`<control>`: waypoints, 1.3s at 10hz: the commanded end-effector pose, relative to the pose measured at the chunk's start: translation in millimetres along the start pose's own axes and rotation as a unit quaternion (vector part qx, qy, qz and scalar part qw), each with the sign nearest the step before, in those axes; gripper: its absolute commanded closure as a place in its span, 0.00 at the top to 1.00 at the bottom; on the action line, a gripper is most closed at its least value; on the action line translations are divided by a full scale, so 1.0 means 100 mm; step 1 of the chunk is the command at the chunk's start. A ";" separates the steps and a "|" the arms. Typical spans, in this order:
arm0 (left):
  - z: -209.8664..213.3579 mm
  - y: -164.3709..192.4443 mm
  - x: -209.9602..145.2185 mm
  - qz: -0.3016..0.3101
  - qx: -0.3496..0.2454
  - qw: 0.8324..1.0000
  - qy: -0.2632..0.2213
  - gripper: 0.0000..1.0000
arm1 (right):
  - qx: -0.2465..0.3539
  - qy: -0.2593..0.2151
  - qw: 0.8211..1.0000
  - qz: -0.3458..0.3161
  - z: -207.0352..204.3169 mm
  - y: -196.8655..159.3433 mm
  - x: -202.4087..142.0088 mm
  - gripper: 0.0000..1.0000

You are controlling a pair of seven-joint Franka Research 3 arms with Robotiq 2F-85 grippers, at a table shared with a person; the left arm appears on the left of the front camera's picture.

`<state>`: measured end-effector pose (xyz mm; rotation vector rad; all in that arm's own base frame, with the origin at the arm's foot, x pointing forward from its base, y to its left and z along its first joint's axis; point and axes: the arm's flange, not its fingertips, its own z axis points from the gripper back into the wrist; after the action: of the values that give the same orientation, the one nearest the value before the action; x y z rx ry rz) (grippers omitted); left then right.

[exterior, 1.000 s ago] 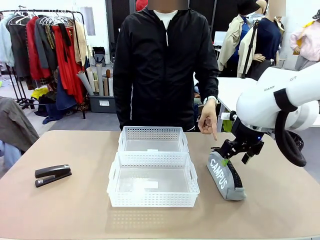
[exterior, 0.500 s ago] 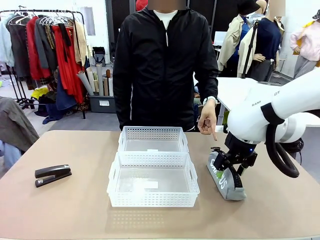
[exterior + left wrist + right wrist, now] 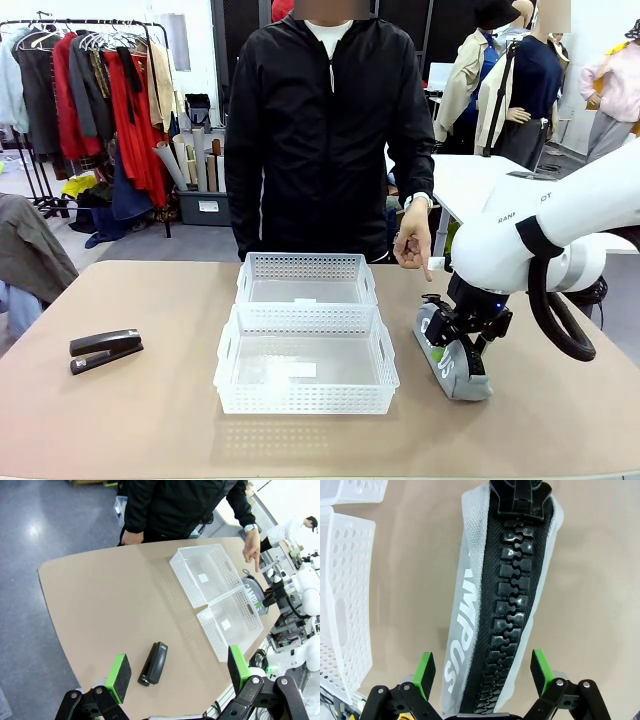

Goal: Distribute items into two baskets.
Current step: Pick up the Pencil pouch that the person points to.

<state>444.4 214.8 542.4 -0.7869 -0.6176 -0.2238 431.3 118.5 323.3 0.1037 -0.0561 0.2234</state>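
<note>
Nothing is sitting in a basket yet, so by my reading the whole sorting job is waiting to be done.

At the left of the tan tabletop (image 3: 130, 420), the small black desk stapler (image 3: 106, 350) is lying flat, well apart from the baskets. The left gripper (image 3: 178, 667) is hanging high above that side with its green pads spread wide, gripping nothing.

In the middle, the two white rectangular plastic baskets with lattice sides are standing end to end, touching. The nearer one (image 3: 305, 400) and the farther one (image 3: 307, 268) are both holding nothing but a small white label each.

To the right, the grey zip pouch with white "CAMPUS" lettering (image 3: 464, 380) is lying on the table just beside the nearer basket. The right gripper (image 3: 455, 335) is hovering over it, its jaws standing fully apart on either side of the pouch's chunky black zipper (image 3: 517, 600), not yet gripping it.

The person in a black jacket is standing at the far edge, with one hand (image 3: 414, 245) pointing a finger down near the pouch's far end. That hand and the nearer basket's right wall are the likeliest things to be crowding a lift.
</note>
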 end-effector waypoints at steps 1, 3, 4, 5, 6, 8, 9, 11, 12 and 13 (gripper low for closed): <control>0.02 -0.01 0.00 -0.001 -0.001 1.000 -0.002 1.00 | 0.000 -0.001 1.000 0.000 0.01 0.00 0.00 1.00; 0.02 -0.01 0.00 -0.001 -0.001 1.000 -0.002 1.00 | 0.000 -0.001 1.000 0.000 0.01 0.00 0.00 1.00; 0.02 -0.01 0.00 -0.001 -0.001 1.000 -0.002 1.00 | 0.000 -0.001 1.000 0.000 0.01 0.00 0.00 1.00; 0.02 -0.01 0.00 -0.001 -0.001 1.000 -0.002 1.00 | 0.000 0.000 1.000 0.000 0.00 0.00 0.00 1.00; 0.02 -0.01 0.00 -0.001 -0.001 1.000 -0.002 1.00 | -0.010 -0.008 1.000 -0.015 0.00 0.02 0.08 1.00; 0.02 -0.01 0.00 -0.001 -0.001 1.000 -0.002 1.00 | -0.018 -0.011 0.999 -0.032 -0.05 0.06 0.26 1.00; 0.02 -0.01 0.00 -0.001 -0.001 1.000 -0.002 1.00 | -0.029 -0.019 0.999 -0.037 -0.09 0.07 0.29 0.93; 0.02 -0.01 0.00 -0.001 -0.001 1.000 -0.002 1.00 | -0.030 -0.009 0.999 -0.035 -0.13 0.07 0.32 0.62; 0.02 -0.01 0.00 -0.001 -0.001 1.000 -0.002 1.00 | -0.033 -0.009 0.999 -0.039 -0.12 0.06 0.31 0.45; 0.02 -0.01 0.00 -0.001 -0.001 1.000 -0.002 1.00 | -0.033 -0.012 0.998 -0.042 -0.10 0.04 0.30 0.27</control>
<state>444.4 214.9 542.4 -0.7869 -0.6175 -0.2238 458.1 126.6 312.8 0.0728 -0.0661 0.1635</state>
